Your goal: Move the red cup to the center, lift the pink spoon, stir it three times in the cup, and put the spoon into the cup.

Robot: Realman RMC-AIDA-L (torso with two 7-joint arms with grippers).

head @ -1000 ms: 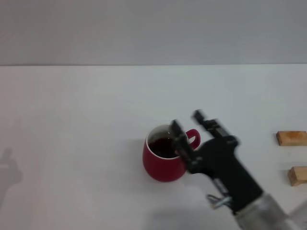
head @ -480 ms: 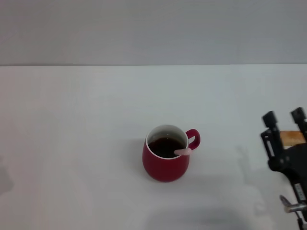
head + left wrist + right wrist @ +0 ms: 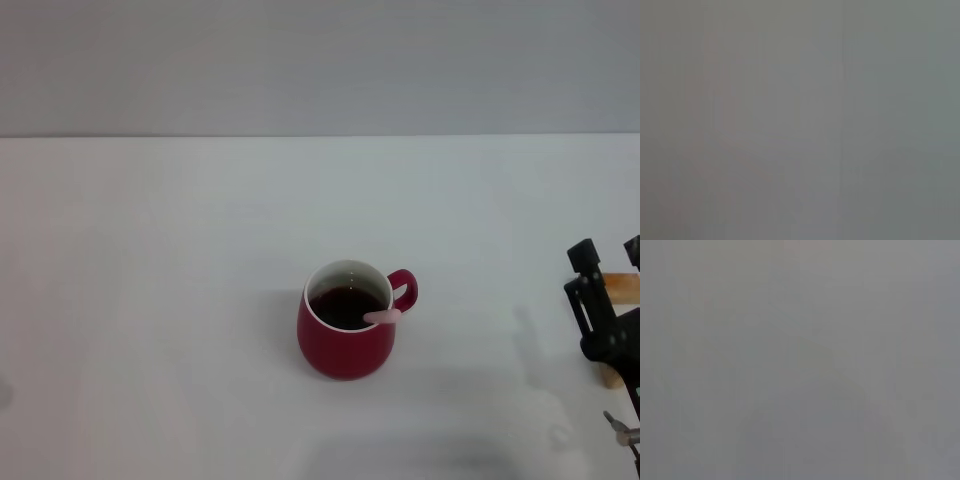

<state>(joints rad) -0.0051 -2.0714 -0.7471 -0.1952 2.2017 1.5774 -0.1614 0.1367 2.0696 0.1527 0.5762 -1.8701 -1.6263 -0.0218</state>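
Hovering right tool at table's right edge | fingers spread, empty | pink spoon in red cup

The right gripper has moved away from the red cup to the right edge of the head view, its fingers apart. The pink spoon now rests in the cup, released.

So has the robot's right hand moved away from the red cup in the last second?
Yes. The right hand was at the red cup over its rim; it has pulled back to the robot's right, near the wooden blocks, empty, leaving the pink spoon in the cup.
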